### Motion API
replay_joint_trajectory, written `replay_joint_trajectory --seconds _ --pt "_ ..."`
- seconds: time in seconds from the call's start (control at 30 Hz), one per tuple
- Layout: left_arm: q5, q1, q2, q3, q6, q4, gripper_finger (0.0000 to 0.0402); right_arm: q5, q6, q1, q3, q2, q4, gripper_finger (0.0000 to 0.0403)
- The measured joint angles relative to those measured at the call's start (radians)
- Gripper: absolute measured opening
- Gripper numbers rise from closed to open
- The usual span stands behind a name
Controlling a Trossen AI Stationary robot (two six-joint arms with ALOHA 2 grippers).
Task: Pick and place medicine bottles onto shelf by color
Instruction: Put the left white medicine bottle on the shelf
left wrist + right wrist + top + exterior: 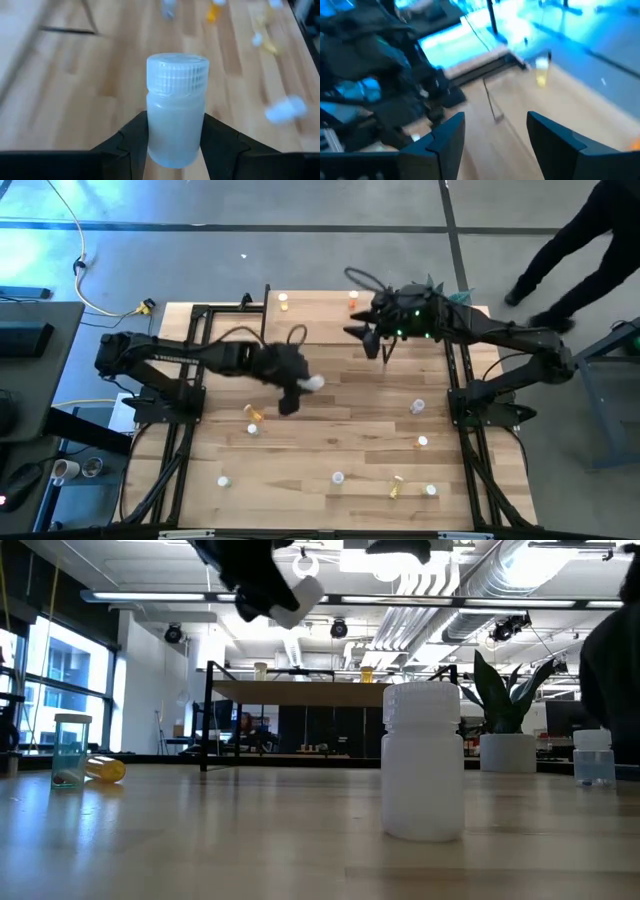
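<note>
I have the left gripper clamped on a white medicine bottle, fingers pinching its smooth translucent body below the ribbed cap so the cylinder rides upright, lifted clear over the middle of the wood-plank table. The right gripper hangs spread and empty near the shelf at the far edge, where a yellow bottle and an orange bottle stand apart, presumably sorted by color.
</note>
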Motion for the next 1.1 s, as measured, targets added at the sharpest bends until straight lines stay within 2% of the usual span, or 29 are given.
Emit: replay_joint_trajectory --seconds 0.4,0.53,0.63,0.77,1.1 --pt "0.001 0.199 -0.002 0.0 0.0 0.356 0.0142 -0.259 -0.279 -0.215 0.0 0.005 0.428 0.0205" --pt "-0.001 0.233 -0.002 0.0 0.03 0.427 0.0142 -0.344 -0.301 -0.254 0.001 0.039 0.618 0.0205" --pt "-0.04 0.246 -0.002 0.0 0.065 0.454 0.0142 -0.368 -0.315 -0.267 0.001 0.076 0.683 0.0205" --pt "-0.11 0.256 -0.002 0.0 0.118 0.467 0.0142 -0.371 -0.321 -0.269 0.0 0.135 0.677 0.0205" --pt "-0.235 0.275 -0.002 0.0 0.163 0.457 0.0142 -0.454 -0.287 -0.269 0.0 0.237 0.636 0.0205"
